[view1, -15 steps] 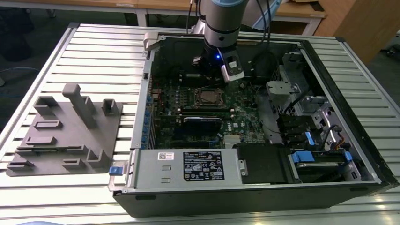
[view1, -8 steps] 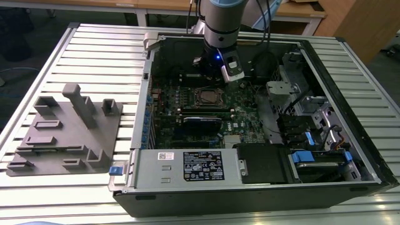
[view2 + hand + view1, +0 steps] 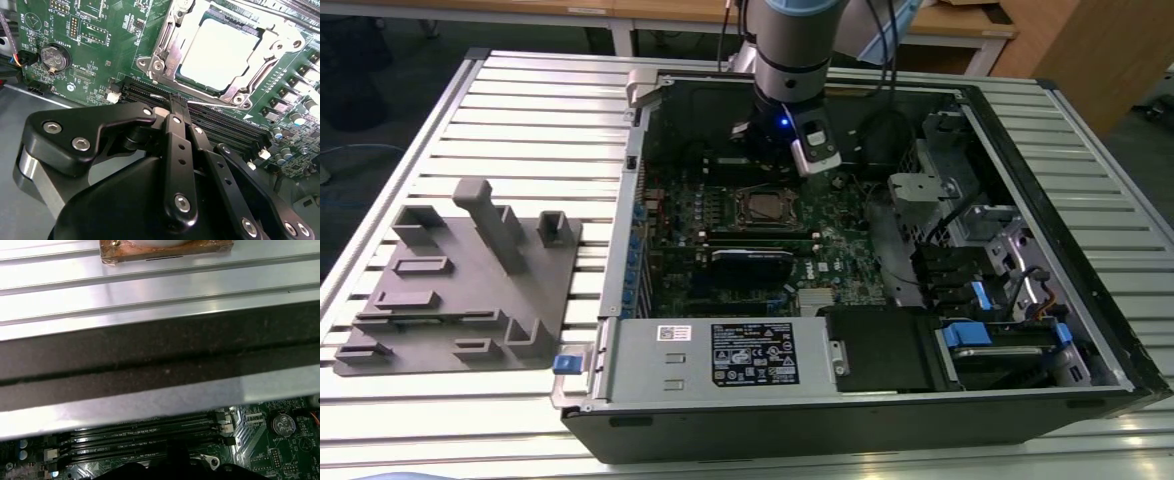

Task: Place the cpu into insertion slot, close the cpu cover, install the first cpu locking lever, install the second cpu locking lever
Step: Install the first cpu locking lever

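Already your cpu point(image 3: 220, 47) sits in the insertion slot point(image 3: 767, 206) with the cpu cover point(image 3: 161, 55) down over it; you cannot tell whether either lever is latched. Your gripper point(image 3: 179, 106), fingers pinched together, hovers at the socket's edge by the memory slots point(image 3: 145, 91). In the exterior view, drive bays point(image 3: 947, 215) crowd its three o'clock; nine o'clock lies freer.

A ribbed aluminium table point(image 3: 520, 110) stands before wooden desks point(image 3: 961, 22) and a dark floor point(image 3: 467, 35).

power-supply label point(image 3: 751, 353), print too small to read
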Controlling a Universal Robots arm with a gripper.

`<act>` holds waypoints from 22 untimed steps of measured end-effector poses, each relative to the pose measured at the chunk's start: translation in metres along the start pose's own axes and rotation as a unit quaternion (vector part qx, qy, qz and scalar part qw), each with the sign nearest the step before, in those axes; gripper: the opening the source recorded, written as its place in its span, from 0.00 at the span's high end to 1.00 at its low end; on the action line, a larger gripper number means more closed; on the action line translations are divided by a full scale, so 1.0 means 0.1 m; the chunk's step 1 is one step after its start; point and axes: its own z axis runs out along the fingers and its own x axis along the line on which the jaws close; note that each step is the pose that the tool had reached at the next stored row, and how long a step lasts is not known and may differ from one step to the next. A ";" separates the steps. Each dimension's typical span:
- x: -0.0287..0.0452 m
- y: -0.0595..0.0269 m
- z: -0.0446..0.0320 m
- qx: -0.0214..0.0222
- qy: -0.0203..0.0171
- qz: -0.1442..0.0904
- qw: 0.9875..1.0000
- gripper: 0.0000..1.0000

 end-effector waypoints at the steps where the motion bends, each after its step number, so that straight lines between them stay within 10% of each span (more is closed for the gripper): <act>1: 0.007 -0.001 0.000 0.000 -0.001 0.000 1.000 0.89; 22: 0.015 -0.003 -0.001 0.000 -0.007 0.008 1.000 0.89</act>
